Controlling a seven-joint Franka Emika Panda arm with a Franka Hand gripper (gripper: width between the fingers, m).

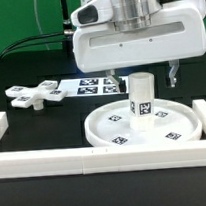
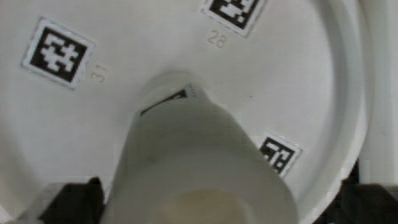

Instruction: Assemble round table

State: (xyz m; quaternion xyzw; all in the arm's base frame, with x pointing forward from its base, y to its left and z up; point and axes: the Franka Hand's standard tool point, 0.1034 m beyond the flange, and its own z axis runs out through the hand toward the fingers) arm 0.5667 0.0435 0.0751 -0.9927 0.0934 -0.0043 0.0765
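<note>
Hand wide open, straddling upright post, clear of it

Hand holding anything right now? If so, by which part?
Nothing held. The hand is open, fingers clear on either side of the post, which stands upright on the round disc.

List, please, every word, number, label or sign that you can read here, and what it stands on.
No readable words or numbers.
Square black-and-white tags, patterns only: on the round disc, the post, the cross-shaped piece and the marker board.
A faint mark beside a disc tag, wrist view: too blurred to read.
</note>
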